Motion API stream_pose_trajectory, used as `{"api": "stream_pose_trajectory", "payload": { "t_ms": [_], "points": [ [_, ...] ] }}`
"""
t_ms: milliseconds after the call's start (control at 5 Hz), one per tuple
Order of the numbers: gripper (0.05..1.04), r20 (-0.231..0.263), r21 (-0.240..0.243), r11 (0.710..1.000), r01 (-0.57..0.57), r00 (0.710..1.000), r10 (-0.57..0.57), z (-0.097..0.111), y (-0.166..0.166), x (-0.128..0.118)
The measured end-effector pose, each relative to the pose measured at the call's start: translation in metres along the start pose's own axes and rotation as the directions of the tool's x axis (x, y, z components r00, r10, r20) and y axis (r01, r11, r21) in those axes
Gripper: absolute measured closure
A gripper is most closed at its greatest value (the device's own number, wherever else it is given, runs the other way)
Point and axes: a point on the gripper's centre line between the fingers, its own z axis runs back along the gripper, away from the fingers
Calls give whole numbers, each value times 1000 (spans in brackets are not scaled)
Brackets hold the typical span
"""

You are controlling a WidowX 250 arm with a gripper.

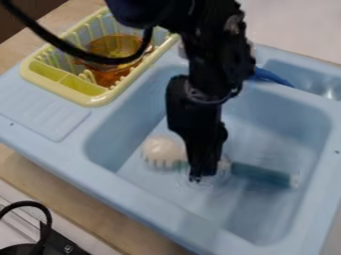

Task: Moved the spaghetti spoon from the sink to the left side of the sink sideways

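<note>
Camera view: the spaghetti spoon [255,172] lies crosswise in the sink [279,112], the gripper [203,175] over it, whether pinching I can't tell; the leftward move looks largely undone.

The white-headed, teal-handled spaghetti spoon [259,174] lies in the blue sink [279,119].

No text, label, number or sign is readable.
</note>
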Motion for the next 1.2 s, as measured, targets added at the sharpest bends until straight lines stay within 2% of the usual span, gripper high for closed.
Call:
{"api": "stream_pose_trajectory", "payload": {
  "t_ms": [200, 600, 800, 1200],
  "points": [
    [965, 19, -13, 999, 36, 999, -36, 18, -5, 1],
    [965, 105, -44, 982, 186, 978, -180, 37, -19, 5],
    [965, 146, -77, 971, 226, 966, -214, 45, -26, 9],
    [965, 231, -130, 964, 230, 953, -196, 61, -46, 26]
  ]
}}
